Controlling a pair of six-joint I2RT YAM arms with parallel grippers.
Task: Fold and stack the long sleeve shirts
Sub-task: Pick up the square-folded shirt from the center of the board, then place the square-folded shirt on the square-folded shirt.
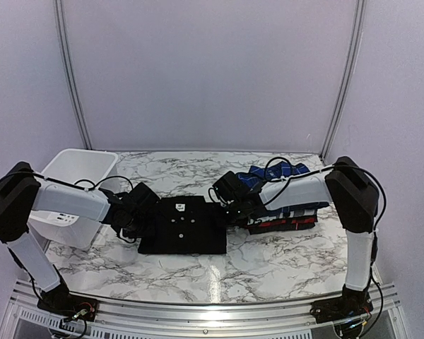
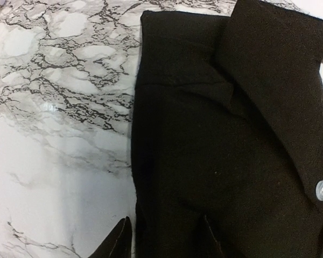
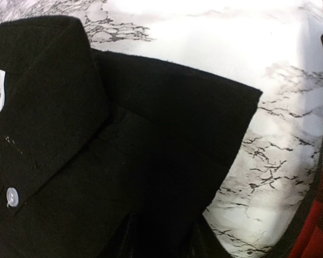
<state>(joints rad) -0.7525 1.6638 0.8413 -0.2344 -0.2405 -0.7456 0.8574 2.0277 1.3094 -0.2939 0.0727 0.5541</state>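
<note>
- Black shirt (image 1: pixel 182 224): folded, unstacked.
- Plaid stack (image 1: pixel 286 212): beside right gripper (image 3: pixel 164 239) (awaiting it).
- Left gripper (image 2: pixel 164 241), right: part-open astride shirt edges; I cannot tell if clamped.

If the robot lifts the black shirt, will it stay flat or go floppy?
Probably floppy: the black shirt is soft cloth folded into a flat rectangle, so lifted by one edge it would likely sag or unfold. Pushed across the smooth marble table, it may bunch up rather than slide neatly.
</note>
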